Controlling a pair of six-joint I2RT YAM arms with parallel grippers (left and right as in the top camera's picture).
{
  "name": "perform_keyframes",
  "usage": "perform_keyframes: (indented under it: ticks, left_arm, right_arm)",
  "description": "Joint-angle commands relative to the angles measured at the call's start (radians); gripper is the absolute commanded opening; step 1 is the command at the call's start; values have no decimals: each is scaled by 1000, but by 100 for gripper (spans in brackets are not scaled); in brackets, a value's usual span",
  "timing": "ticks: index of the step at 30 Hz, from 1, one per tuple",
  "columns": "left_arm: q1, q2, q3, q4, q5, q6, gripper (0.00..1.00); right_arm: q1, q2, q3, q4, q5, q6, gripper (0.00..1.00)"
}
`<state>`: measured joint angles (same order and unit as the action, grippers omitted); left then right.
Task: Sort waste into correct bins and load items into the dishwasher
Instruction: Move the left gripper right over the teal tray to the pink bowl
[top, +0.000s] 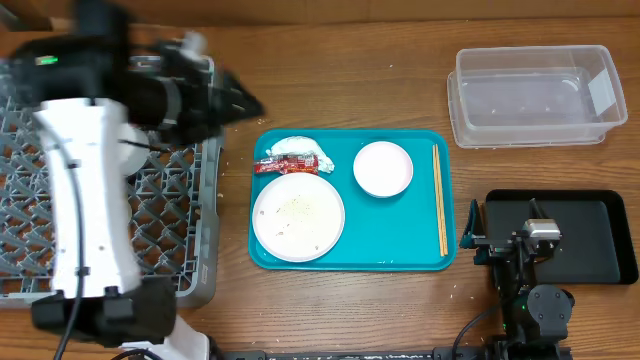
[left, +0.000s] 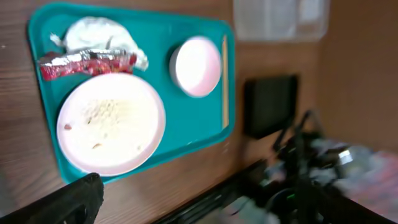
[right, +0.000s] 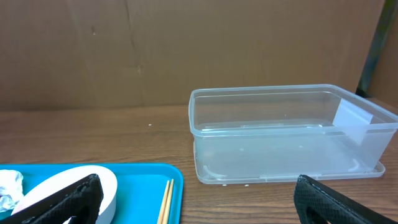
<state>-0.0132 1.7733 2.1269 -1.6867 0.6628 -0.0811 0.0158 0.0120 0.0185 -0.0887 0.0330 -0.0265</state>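
Note:
The teal serving tray (top: 400, 245) holds a white plate (top: 298, 225) with rice crumbs (top: 295, 208), a crumpled white napkin (top: 300, 149), a red foil wrapper (top: 283, 165), a small white bowl (top: 383, 168) and wooden chopsticks (top: 440, 200). My left gripper (top: 228, 100) is blurred above the right edge of the grey dish rack (top: 190, 230), open and empty. Only one of its fingers (left: 65, 200) shows clearly in the left wrist view, at the bottom left. My right gripper (right: 199, 202) is open and empty, low by the tray's right side, facing the clear tub (right: 286, 134).
The clear tub (top: 535, 95) stands at the back right, and the black tray (top: 595, 240) at the front right under my right arm (top: 520, 240). Bare wooden table lies between tray and tub. The left arm's white body covers much of the rack.

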Motion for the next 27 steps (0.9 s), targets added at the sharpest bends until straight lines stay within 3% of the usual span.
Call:
perform_keyframes:
  ticks: [1, 6, 12, 20, 27]
  left_arm:
    - [-172, -33, -9, -3, -261, -4, 100]
    - [-407, -22, -13, -3, -401, -84, 100]
    - [-607, -15, -26, -3, -640, -291, 100]
    - [-649, -13, -54, -3, -653, -362, 100]
    - [-649, -13, -178, 39, -558, -361, 100]
  right_arm:
    - [6, -9, -10, 7, 8, -4, 100]
    - [6, -9, -10, 7, 8, -4, 100]
    - [6, -9, -10, 7, 8, -4, 100]
    - [6, -9, -10, 7, 8, -4, 100]
    - [6, -9, -10, 7, 8, -4, 100]
